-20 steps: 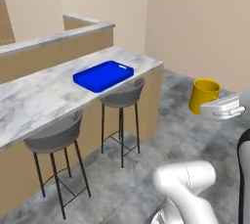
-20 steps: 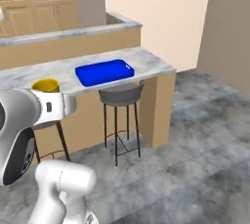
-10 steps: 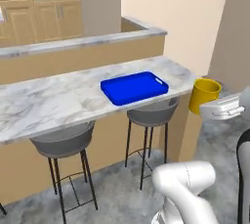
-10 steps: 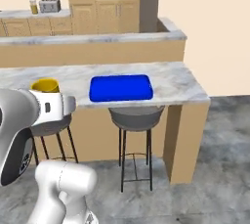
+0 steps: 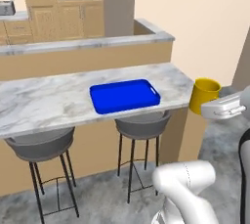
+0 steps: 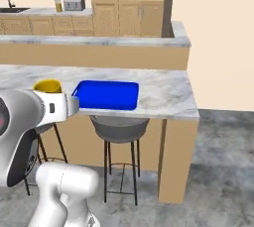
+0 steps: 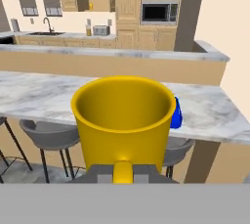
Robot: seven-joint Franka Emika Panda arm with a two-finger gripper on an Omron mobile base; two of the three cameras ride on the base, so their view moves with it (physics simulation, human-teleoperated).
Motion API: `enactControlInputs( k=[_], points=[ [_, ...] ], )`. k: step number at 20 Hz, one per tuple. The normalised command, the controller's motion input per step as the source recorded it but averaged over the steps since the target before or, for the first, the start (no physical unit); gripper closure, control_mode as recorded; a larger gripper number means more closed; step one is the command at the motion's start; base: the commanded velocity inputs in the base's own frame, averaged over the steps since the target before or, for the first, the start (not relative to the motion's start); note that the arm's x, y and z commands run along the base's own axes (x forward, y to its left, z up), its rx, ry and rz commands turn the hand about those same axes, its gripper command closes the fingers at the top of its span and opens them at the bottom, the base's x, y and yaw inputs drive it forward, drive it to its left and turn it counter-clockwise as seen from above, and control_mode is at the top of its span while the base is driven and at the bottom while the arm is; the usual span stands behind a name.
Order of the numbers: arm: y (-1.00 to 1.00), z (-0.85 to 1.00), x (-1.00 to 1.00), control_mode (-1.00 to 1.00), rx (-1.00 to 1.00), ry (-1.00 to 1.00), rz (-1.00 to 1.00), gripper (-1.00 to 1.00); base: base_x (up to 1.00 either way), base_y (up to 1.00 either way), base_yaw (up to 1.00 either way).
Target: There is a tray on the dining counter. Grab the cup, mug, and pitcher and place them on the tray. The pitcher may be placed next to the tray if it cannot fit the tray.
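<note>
1. One item in hand: the gripper (image 7: 123, 175) is clamped narrow on the handle of the yellow mug (image 7: 123, 120), which sits upright, mouth up, looking empty from the hand view.
2. The mug body sits straight ahead of the jaws, handle between them; it hangs in the air off the stool side of the dining counter (image 5: 49, 103), not over it.
3. The blue tray (image 5: 125, 95) lies flat on that counter above two grey stools (image 5: 141, 126), bare, well apart from the mug (image 5: 204, 94). In the right base view the mug (image 6: 47, 86) peeks over the white forearm, near the tray (image 6: 106, 94) in the picture only.
4. My read of the step: carry the mug in over the tray and set it down.
5. To do it well: keep the mug level, bring it in above the raised rim, not across it, and lower inside the rim toward one end so the cup and pitcher fit later.
6. Release only once the base rests flat; back straight off along the handle so the fingers don't tip it.
</note>
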Motion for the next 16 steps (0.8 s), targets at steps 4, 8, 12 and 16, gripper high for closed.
enactControlInputs(
  k=[4, 8, 12, 16],
  points=[
    [0.00, 0.00, 0.00, 1.00, 0.00, 0.00, 0.00, 1.00, 0.31, -0.56, 0.03],
    [0.00, 0.00, 0.00, 1.00, 0.00, 0.00, 0.00, 1.00, 0.58, -0.20, 0.05],
    [0.00, 0.00, 0.00, 1.00, 0.00, 0.00, 0.00, 1.00, 0.36, -0.02, 0.04],
    [0.00, 0.00, 0.00, 1.00, 0.00, 0.00, 0.00, 1.00, 0.47, 0.00, 0.07]
  ],
)
